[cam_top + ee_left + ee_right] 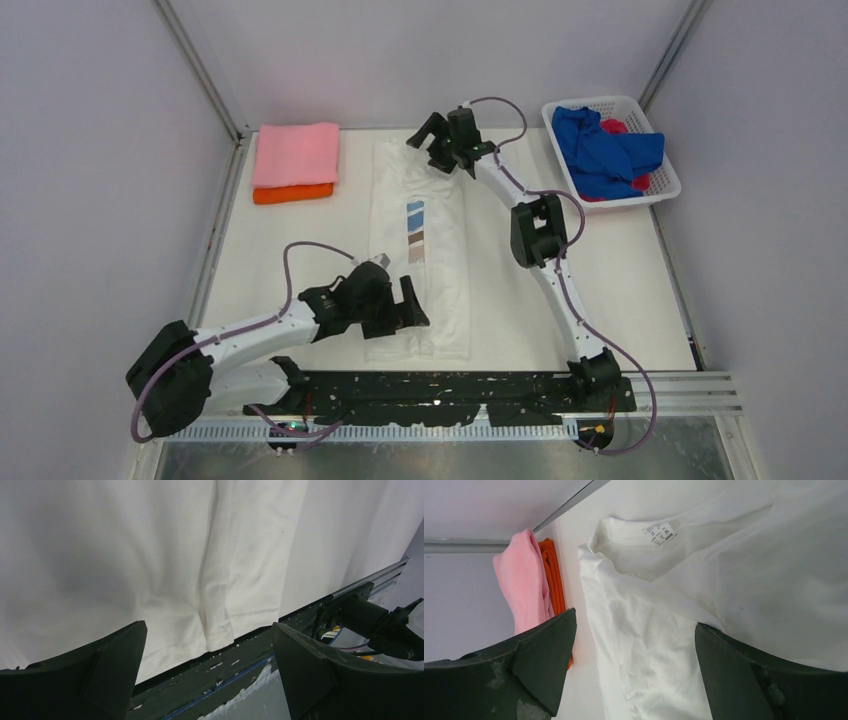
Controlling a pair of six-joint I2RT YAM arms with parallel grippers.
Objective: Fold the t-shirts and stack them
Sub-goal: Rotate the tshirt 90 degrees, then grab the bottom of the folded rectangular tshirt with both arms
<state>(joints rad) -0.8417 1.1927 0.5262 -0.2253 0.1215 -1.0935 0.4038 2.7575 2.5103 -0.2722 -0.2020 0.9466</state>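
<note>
**Top view.**
- White shirt [418, 250]: print up, sides turned in, lying as a long narrow strip between the two sets of jaws.
- Left gripper [415, 303]: over the shirt's near end, jaws spread, nothing in them.
- Right gripper [425, 150]: over the far, collar end, jaws spread and empty.
- Pink shirt [296, 153]: folded on a folded orange shirt [292, 193], well off to one side of the right jaws.
- Basket [665, 165]: well off to their other side, holding a crumpled blue shirt [600, 150] and a red shirt [617, 126].

**Left wrist view.**
- Hem [220, 640]: just ahead of the open jaws and between them; neither finger appeared to touch the cloth.

**Right wrist view.**
- Neck label [659, 531]: ahead of the open jaws, roughly centred.
- The pink and orange stack showed beyond one finger.

**Step in hand, as judged.** The lengthwise fold looked finished and the crosswise fold not yet begun. The next move would call for lowering onto one end, pinching all layers at the edge, and carrying that end over to meet the other without dragging the strip askew.
</note>
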